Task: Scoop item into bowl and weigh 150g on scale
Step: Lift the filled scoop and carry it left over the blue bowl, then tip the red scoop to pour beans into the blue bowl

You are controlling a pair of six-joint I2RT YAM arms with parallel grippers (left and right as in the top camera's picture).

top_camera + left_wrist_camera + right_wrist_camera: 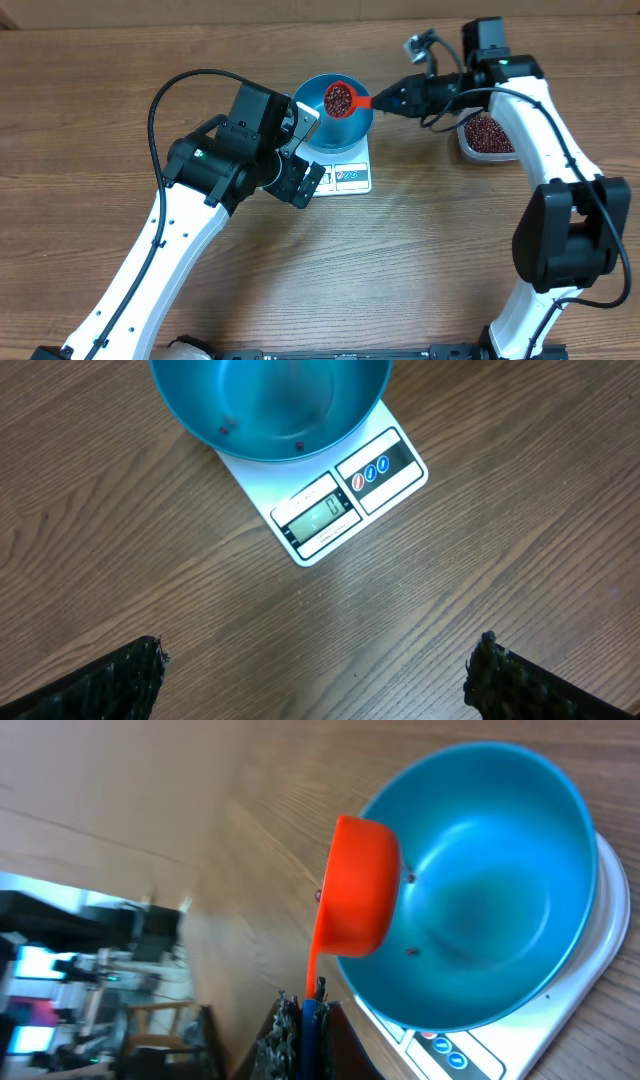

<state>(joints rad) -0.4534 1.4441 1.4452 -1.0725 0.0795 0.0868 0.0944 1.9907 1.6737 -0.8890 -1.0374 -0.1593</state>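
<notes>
Your right jaws are shut tight on the thin handle of the orange-red scoop. The scoop is full of little dark red beans, and its open side faces up. It hangs right over the blue bowl, near the far edge of the bowl. The bowl sits on the small white scale, and the scale sits on the wooden table. From your left wrist camera you can see two or three beans lying inside the bowl, and the rest of the bowl is bare blue. The screen on the scale is lit, but the number is too small to read for sure. More beans lie in the clear tub, which is well off to the right, under your right arm. Your left jaws are spread wide and hold nothing. They sit just beside the bowl and the scale, on the left.
</notes>
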